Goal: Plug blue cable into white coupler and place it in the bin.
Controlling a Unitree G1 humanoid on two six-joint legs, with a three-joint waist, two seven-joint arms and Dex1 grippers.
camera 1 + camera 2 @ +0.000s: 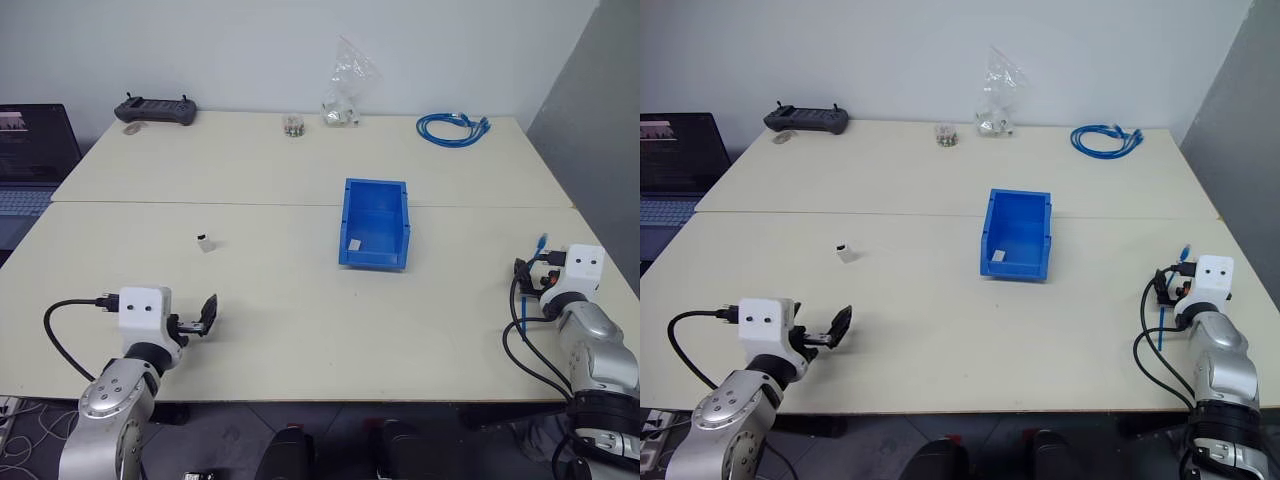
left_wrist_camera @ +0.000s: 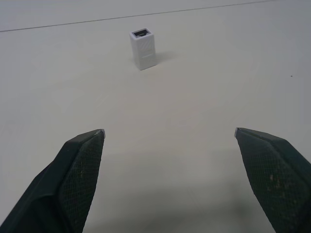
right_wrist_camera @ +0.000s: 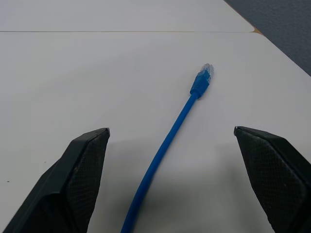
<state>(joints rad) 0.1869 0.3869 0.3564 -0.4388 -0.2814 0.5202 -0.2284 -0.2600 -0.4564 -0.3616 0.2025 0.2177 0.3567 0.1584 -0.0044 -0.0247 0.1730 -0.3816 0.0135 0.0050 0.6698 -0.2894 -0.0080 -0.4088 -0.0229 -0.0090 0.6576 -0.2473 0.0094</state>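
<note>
The white coupler [image 1: 205, 242] stands upright on the cream table, left of centre, its dark end up. My left gripper [image 1: 205, 318] hovers near the front left edge, open and empty. The left wrist view shows the coupler [image 2: 144, 48] well ahead of the spread fingers. The blue cable [image 3: 160, 155] lies nearly straight on the table at the front right, its plug end pointing away. My right gripper [image 3: 171, 129] is open astride it, fingers apart from it. The blue bin [image 1: 376, 184] sits mid-table, right of centre.
A small white piece [image 1: 354, 243] lies inside the bin. Along the back edge are a coiled bundle of blue cables [image 1: 452, 128], a plastic bag [image 1: 350, 85], a small jar [image 1: 293, 126] and a black controller [image 1: 155, 109]. A laptop [image 1: 30, 150] sits at the far left.
</note>
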